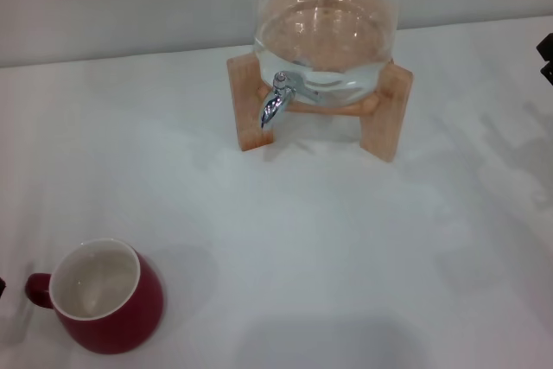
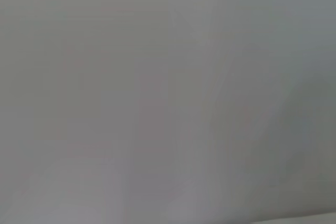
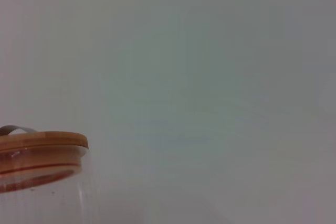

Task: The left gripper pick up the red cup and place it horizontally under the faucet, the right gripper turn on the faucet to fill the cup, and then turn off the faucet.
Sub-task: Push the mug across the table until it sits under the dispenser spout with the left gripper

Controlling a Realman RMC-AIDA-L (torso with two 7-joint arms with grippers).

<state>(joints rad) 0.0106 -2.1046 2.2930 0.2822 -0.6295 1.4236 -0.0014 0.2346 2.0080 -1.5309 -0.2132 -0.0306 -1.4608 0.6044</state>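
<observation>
Red cup (image 1: 107,295), lower left on bench (image 1: 346,257): glossy ceramic, rigid, slippery, breakable; best gripped across rim. Tool states impossible to tell.

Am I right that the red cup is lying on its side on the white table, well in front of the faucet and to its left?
Not quite: the head view shows the red cup standing upright, its opening facing up. It is indeed on the white table, well in front of the faucet and to its left.
</observation>
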